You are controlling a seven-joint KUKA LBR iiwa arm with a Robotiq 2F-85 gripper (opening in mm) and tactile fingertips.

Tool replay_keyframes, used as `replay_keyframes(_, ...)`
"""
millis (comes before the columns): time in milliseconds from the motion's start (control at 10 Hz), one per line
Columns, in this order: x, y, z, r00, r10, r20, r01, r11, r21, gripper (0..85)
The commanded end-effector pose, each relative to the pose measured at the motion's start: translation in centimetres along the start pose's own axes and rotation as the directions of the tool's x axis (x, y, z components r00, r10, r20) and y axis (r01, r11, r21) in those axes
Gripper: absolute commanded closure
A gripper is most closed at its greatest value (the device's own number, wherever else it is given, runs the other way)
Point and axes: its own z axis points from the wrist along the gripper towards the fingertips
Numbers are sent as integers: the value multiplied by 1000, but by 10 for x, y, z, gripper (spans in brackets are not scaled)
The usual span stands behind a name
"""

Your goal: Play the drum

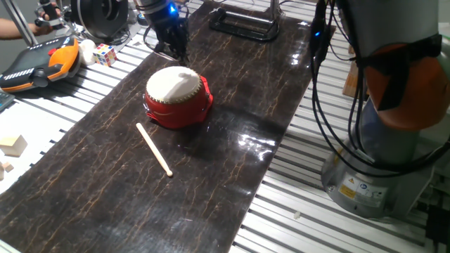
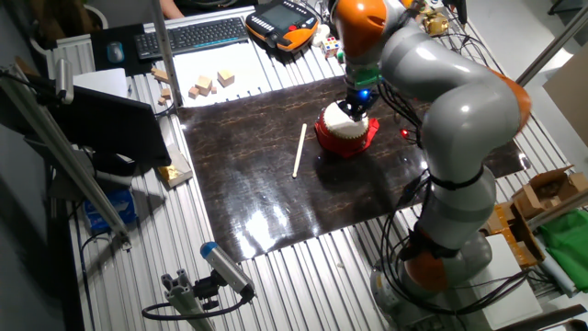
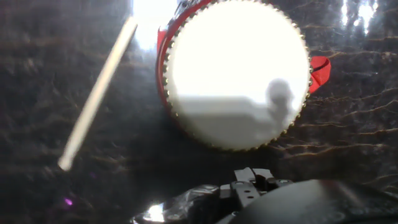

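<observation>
The drum (image 1: 177, 95) has a glossy red body and a cream-white skin ringed with gold studs. It stands on the dark mat and also shows in the other fixed view (image 2: 347, 131). In the hand view its skin (image 3: 236, 74) fills the upper middle. My gripper (image 1: 178, 53) hovers just above the drum's far edge, also seen in the other fixed view (image 2: 356, 106). In the hand view the gripper (image 3: 251, 180) has its fingertips together and holds nothing. A thin pale wooden stick (image 1: 154, 149) lies on the mat beside the drum, in the hand view (image 3: 96, 93) at the left.
An orange and black handset (image 1: 42, 63) and a colour cube (image 1: 105, 54) lie left of the mat. Wooden blocks (image 1: 13, 145) sit at the left edge. A black frame (image 1: 242, 21) stands at the mat's far end. The arm's base (image 1: 373, 169) is at the right.
</observation>
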Motion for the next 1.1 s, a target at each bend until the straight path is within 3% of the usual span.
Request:
replay_keyframes(0,0,1,0,999,51,-7,-51,998,-26,843)
replay_keyframes(200,0,1,0,994,105,-13,-105,994,-42,843)
replay_keyframes(400,0,1,0,993,117,-7,-117,990,-85,843)
replay_keyframes(600,0,1,0,997,75,-36,-77,996,-54,843)
replay_keyframes(900,0,1,0,994,98,-48,-102,991,-85,843)
replay_keyframes(1000,0,1,0,990,134,-42,-139,983,-122,843)
